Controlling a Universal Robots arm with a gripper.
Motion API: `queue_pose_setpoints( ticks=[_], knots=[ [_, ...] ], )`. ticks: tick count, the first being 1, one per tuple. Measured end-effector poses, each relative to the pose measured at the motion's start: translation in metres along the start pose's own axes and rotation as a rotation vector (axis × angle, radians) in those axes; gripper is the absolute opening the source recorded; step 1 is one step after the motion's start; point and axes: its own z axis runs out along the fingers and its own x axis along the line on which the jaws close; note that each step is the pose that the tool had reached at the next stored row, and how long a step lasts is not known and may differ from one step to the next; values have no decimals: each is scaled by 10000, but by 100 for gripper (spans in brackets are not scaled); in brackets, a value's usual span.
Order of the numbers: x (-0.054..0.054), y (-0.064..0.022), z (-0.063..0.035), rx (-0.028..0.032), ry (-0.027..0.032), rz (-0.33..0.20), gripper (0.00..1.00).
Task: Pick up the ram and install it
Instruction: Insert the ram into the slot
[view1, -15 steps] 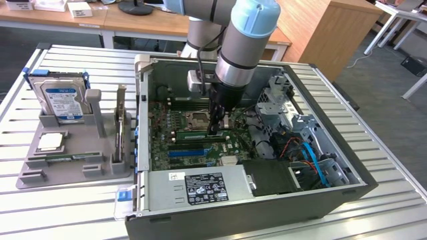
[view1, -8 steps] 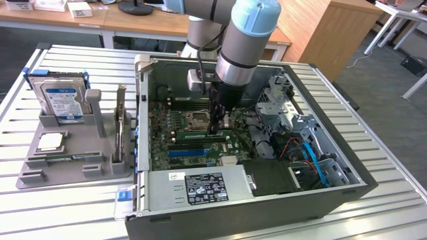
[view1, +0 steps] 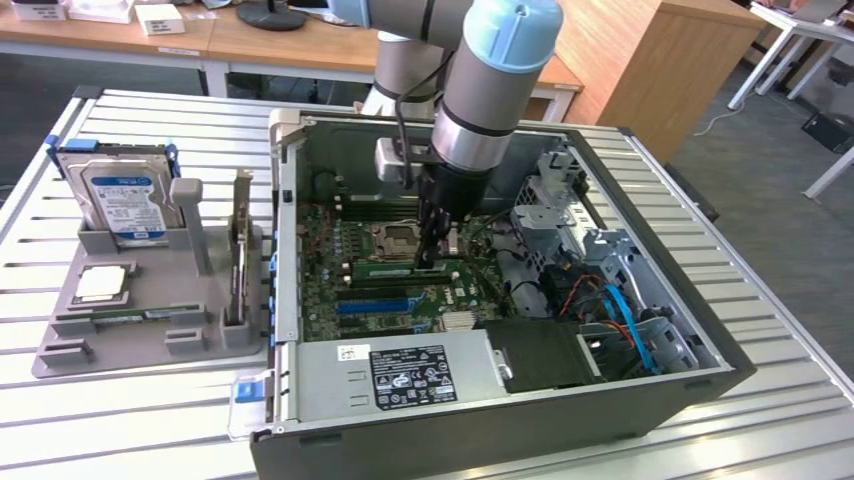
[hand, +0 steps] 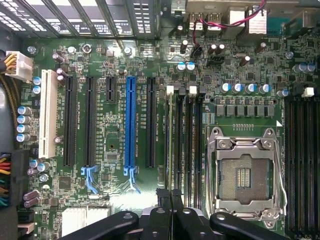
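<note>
The fingers (hand: 164, 198) of the gripper (hand: 170, 197) are together, with their tips at the top edge of the ram (view1: 387, 268). The ram stands on edge in a slot beside the processor socket (hand: 245, 175), at the centre of the exterior view. Judged status: pickup complete, insertion in hand; full seating cannot be confirmed. The arm (view1: 481, 90) reaches steeply down into the open computer case (view1: 454, 440).

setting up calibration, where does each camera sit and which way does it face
exterior view: raised off the arm, looking down into the open computer case; arm and gripper show.
wrist view: on the wrist, facing straight down at the motherboard; black fingers show.
shared: the CPU socket, the blue slot, the gripper.
</note>
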Motion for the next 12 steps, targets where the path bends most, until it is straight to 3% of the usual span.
queue_pose_setpoints(
  ticks=[4, 12],
  knots=[
    [0, -14, 0, -139, 0, 2, 12],
    [0, -37, 1, -147, -3, 18, 12]
  ],
)
